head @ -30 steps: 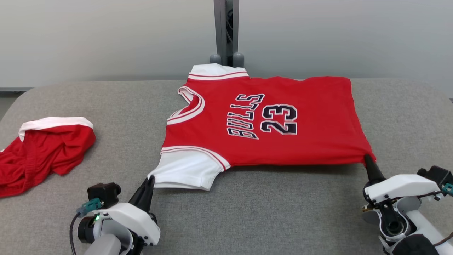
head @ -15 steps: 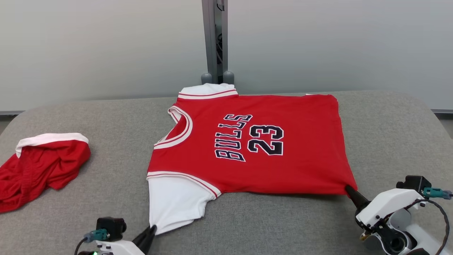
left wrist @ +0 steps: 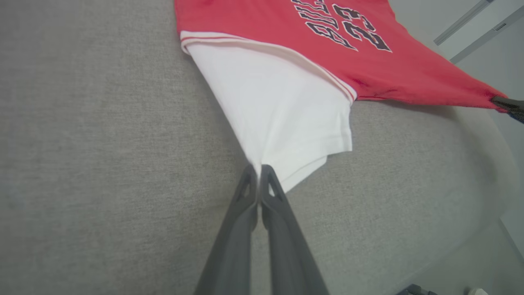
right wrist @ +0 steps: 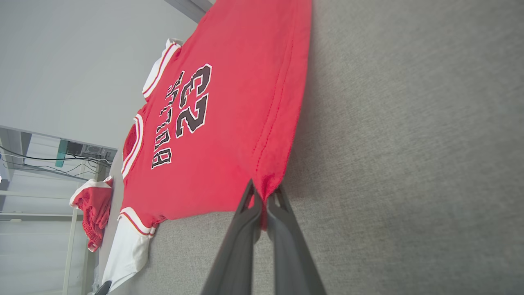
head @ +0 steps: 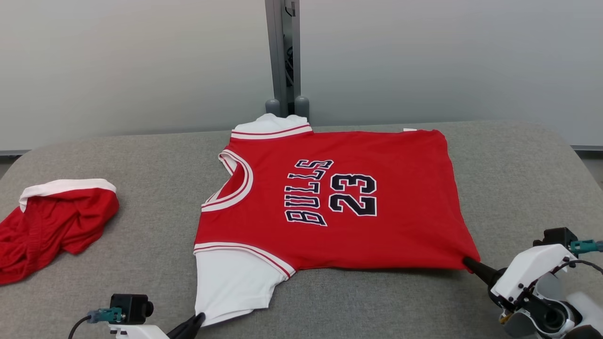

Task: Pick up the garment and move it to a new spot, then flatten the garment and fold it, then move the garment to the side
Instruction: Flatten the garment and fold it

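The garment (head: 330, 197) is a red jersey with white sleeves and dark "BULLS 23" lettering, spread flat on the grey padded table (head: 155, 155), collar to the left. My left gripper (head: 198, 319) is shut on the tip of the near white sleeve (left wrist: 278, 102), which is pulled taut toward me; the left wrist view shows the cloth pinched at the gripper (left wrist: 258, 169). My right gripper (head: 468, 261) is shut on the near hem corner, and in the right wrist view the red hem (right wrist: 282, 135) bunches at the gripper (right wrist: 264, 192).
Crumpled red shorts (head: 52, 226) with a white band lie at the table's left side. A grey post (head: 281, 56) stands behind the far edge against a pale wall. The table's rounded right edge (head: 579, 155) is close to the right arm.
Both grippers pulled the jersey's near edge toward me, stretching the white sleeve long and flattening the body. The camera also shifted, so the table sits lower in the picture.
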Controlling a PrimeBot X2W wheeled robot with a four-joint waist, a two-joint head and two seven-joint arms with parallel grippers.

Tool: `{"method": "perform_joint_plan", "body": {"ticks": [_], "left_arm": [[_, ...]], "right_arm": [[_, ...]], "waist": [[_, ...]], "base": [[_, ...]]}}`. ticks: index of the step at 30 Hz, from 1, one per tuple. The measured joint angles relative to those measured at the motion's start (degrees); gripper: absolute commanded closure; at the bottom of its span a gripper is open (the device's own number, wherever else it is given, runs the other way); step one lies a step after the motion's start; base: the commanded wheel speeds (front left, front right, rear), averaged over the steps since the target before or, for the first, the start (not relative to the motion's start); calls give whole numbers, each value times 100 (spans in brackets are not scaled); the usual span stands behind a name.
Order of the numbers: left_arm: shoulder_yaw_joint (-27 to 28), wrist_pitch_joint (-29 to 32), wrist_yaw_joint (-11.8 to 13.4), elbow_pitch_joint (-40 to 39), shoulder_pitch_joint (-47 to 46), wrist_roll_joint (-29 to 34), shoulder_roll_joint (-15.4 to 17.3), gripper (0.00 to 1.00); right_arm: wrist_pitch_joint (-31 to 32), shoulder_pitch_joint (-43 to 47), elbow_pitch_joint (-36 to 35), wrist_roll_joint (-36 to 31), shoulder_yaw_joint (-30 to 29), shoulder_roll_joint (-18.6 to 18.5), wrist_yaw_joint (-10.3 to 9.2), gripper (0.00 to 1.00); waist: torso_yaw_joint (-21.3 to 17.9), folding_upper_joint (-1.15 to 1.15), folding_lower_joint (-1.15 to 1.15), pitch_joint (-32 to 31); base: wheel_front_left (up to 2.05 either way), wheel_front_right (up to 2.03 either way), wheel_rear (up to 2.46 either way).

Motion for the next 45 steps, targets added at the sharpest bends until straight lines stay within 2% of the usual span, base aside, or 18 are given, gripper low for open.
{"method": "perform_joint_plan", "body": {"ticks": [8, 13, 20, 28, 38, 45], "left_arm": [[201, 861, 91, -883, 291, -871, 163, 100], [342, 1100, 208, -1273, 383, -1154, 300, 100], [876, 667, 341, -1751, 393, -1392, 327, 100], [927, 746, 346, -1975, 463, -1573, 331, 100], [530, 1891, 519, -2321, 848, -1884, 848, 100], [364, 2586, 488, -2795, 1053, -2183, 1227, 100]], "right_arm": [[836, -2, -276, 360, -36, -282, 0, 100], [1265, -2, -385, 612, -114, -390, 0, 100], [1274, -14, -738, 1006, -526, -517, 0, 100], [1146, 106, -1124, 1000, -619, -636, 0, 100], [1952, 225, -906, 1185, -371, -822, 0, 100], [2320, 222, -720, 1325, -235, -929, 0, 100]], "waist": [[60, 0, 0, -14], [86, 0, 0, -20], [108, 0, 0, 0], [98, 0, 0, -6], [66, 0, 0, -117], [73, 0, 0, -150]], "base": [[0, 0, 0], [0, 0, 0], [0, 0, 0], [0, 0, 0], [0, 0, 0], [0, 0, 0]]}}
